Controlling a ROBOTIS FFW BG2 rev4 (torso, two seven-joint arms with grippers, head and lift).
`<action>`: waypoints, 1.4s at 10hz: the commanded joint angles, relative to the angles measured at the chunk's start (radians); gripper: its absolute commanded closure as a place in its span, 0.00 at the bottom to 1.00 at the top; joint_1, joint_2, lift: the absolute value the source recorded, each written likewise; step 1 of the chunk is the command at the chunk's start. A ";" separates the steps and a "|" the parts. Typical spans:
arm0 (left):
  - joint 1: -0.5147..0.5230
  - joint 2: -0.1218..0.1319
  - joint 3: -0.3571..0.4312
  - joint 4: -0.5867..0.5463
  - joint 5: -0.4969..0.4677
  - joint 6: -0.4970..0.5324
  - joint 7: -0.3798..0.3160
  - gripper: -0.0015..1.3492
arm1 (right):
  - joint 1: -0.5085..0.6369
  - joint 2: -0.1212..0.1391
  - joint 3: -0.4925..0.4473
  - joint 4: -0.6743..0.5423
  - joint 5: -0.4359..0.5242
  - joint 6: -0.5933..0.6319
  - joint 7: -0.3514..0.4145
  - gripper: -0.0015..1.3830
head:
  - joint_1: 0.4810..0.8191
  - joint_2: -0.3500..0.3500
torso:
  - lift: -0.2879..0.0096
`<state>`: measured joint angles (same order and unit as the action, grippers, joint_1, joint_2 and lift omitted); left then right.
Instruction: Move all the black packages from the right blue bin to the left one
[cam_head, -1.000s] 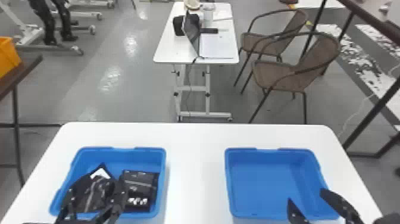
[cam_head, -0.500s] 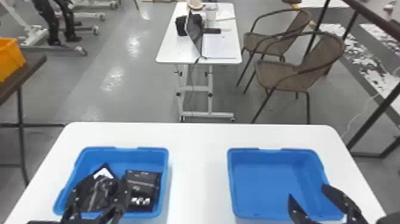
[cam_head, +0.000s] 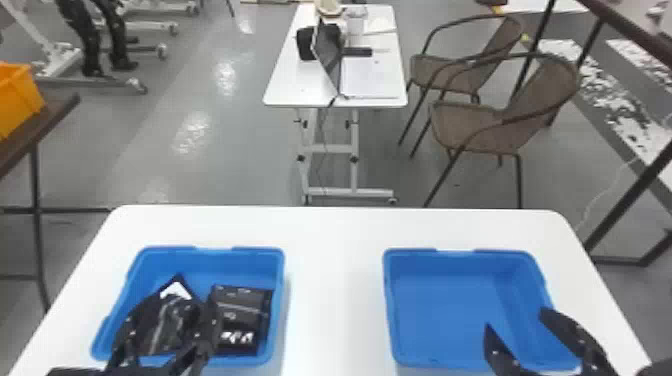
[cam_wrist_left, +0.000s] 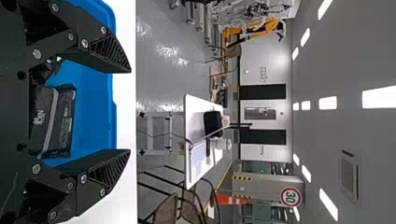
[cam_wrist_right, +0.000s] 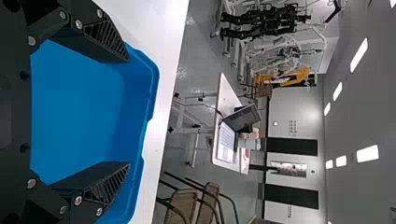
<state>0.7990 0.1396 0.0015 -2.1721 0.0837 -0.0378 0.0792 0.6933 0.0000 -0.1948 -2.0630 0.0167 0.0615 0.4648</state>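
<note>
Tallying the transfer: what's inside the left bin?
At least two black packages lie in the left bin. The left claw partly covers them; anything underneath can't be seen.

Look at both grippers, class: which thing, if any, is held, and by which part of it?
Nothing is held: the left gripper is open over the black packages in the left bin, and the right gripper is open over the right bin.
</note>
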 joint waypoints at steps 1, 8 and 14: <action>-0.001 0.003 0.000 0.000 0.002 0.002 -0.001 0.34 | 0.002 0.001 0.000 0.003 -0.003 -0.005 0.000 0.18 | 0.63 0.52 | 0.83; -0.006 0.015 0.002 0.000 0.013 0.010 -0.012 0.34 | 0.002 0.001 -0.002 -0.009 0.022 0.015 -0.002 0.18 | 0.63 0.52 | 0.83; -0.015 0.014 0.002 0.005 0.013 0.012 -0.019 0.34 | -0.003 0.001 0.000 -0.008 0.025 0.015 -0.002 0.18 | 0.63 0.52 | 0.83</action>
<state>0.7849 0.1533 0.0031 -2.1679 0.0968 -0.0262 0.0612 0.6904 0.0000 -0.1948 -2.0716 0.0423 0.0767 0.4632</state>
